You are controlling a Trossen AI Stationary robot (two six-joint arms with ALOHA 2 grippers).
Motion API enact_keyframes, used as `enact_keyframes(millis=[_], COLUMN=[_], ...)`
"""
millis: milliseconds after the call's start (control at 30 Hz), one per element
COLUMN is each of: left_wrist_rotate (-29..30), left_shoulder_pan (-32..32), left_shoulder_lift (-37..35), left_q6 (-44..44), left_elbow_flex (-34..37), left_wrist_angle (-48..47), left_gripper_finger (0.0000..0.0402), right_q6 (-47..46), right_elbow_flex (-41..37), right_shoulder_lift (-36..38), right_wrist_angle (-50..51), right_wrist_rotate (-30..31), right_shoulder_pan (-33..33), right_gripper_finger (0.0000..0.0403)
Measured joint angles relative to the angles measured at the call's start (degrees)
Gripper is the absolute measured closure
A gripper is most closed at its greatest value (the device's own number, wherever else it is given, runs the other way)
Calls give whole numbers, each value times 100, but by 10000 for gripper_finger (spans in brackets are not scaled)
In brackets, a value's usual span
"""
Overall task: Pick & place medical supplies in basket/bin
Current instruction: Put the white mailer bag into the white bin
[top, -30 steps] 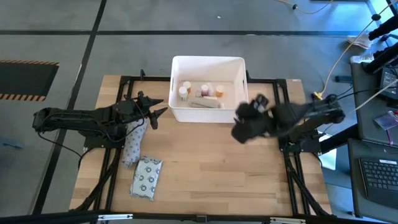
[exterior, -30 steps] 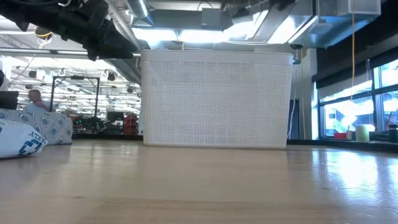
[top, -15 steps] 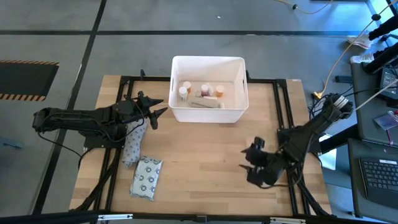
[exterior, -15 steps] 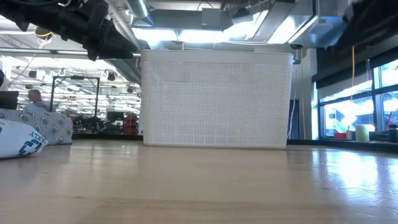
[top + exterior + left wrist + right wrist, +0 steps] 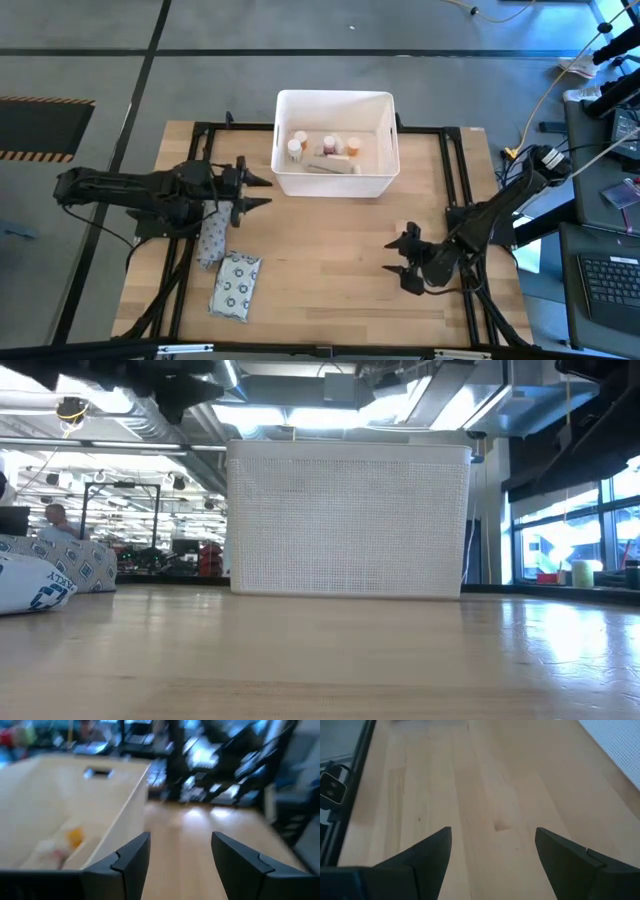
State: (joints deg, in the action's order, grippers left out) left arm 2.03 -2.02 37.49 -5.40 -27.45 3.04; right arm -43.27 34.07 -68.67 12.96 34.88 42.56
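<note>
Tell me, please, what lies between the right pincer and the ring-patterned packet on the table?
Only bare wooden tabletop. The high view shows nothing between the open right pincer and the packet.

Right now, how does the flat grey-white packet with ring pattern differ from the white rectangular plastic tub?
The flat grey-white packet with ring pattern lies at the table's near left; the white rectangular plastic tub stands at the far middle. The packet is small and flat; the tub is large, deep and holds bottles. Both rest on the wood.
</note>
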Motion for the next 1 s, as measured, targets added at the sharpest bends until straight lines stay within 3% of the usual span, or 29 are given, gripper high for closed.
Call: enact_keyframes(millis=[167,267,467,567,800,1000], left_wrist_rotate=[1501,1767,837,681,602,-321], left_shoulder_pan=[429,645,1179,1541,2320,2839], left_shoulder_lift=[199,438,970,1313,2234,3117], left_q6=[-141,-289,-411,-693,-2525,-4647], left_elbow_flex=[-661,-951,-1285,-1466,-2420,-3237], left_wrist_angle=[-1694,-2304,-2601,-2836,-4764,-5971], left_gripper_finger=[203,204,204,204,217,289], right_q6=[54,184,291,316,311,326], right_elbow_flex=[-5,-5,-5,-5,-5,-5], right_shoulder_lift=[98,99,99,99,97,97], right_wrist_angle=[-1,10,14,15,-4,-29], right_wrist_rotate=[1,1,1,3,113,152], right_shoulder_pan=[1,1,1,1,-69,-235], right_gripper_finger=[115,115,115,115,115,115])
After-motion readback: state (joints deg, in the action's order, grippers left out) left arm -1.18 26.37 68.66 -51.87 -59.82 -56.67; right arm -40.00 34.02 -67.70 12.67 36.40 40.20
